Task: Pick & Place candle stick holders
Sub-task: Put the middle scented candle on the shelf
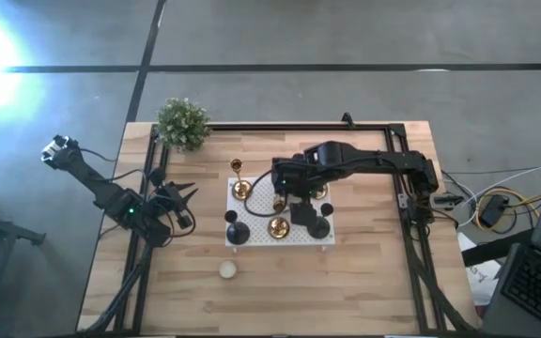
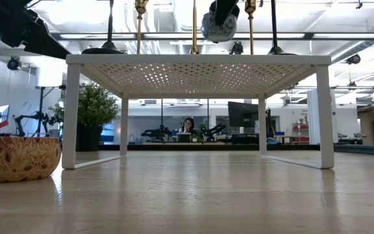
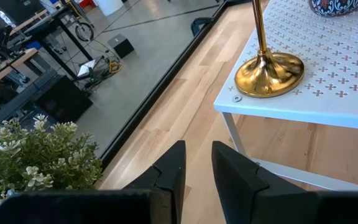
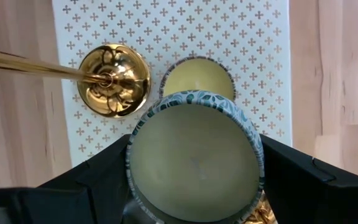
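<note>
- The white rack (image 1: 252,235) stands mid-table (image 1: 364,291), with bare wood on its near side and to the right; a black frame (image 1: 411,244) lines the table's edges.
- On the rack stand brass holders (image 1: 240,188) (image 1: 278,225) and black holders (image 1: 237,231) (image 1: 318,225), close together.
- The right tool (image 1: 297,192) hangs over the rack's middle, clamped on a patterned candle tin (image 4: 194,158). A second candle (image 4: 196,78) sits just beyond it, a brass holder (image 4: 113,79) beside that.
- The left tool (image 3: 196,171) waits left of the rack, fingers slightly apart and empty, facing the rack's corner brass holder (image 3: 271,71).
- A plant (image 1: 183,122) stands at the far left; a small candle (image 1: 227,269) lies near, just in front of the rack's left corner.
- From the low view the holders' stems are cut off at the top.
</note>
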Robot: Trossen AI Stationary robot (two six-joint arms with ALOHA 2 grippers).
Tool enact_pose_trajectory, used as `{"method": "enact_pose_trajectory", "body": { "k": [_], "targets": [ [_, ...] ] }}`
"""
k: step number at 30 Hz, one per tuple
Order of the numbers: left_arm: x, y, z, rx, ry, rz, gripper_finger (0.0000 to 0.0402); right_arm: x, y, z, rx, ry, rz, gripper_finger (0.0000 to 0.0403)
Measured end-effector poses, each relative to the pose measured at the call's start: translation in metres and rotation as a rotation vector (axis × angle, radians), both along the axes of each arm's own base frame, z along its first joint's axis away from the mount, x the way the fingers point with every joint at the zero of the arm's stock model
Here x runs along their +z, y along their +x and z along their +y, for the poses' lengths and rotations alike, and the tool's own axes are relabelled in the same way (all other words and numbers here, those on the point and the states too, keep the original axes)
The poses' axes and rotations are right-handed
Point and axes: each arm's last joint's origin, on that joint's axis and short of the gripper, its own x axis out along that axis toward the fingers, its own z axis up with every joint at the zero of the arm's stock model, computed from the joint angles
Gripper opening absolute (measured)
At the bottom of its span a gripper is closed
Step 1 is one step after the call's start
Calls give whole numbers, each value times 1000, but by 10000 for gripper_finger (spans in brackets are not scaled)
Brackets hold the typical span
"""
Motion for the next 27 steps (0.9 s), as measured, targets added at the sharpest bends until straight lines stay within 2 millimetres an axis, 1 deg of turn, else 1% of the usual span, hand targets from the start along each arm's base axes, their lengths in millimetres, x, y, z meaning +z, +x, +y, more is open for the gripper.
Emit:
{"method": "enact_pose_trajectory", "body": {
  "k": [11,17,27],
  "targets": [
    [0,0,0,0,0,1,83,-3,0,-4,0,21,15,285],
    [0,0,0,0,0,0,83,-13,4,-6,10,37,68,285],
    [0,0,0,0,0,0,83,-18,5,-8,24,36,98,285]
  ]
}}
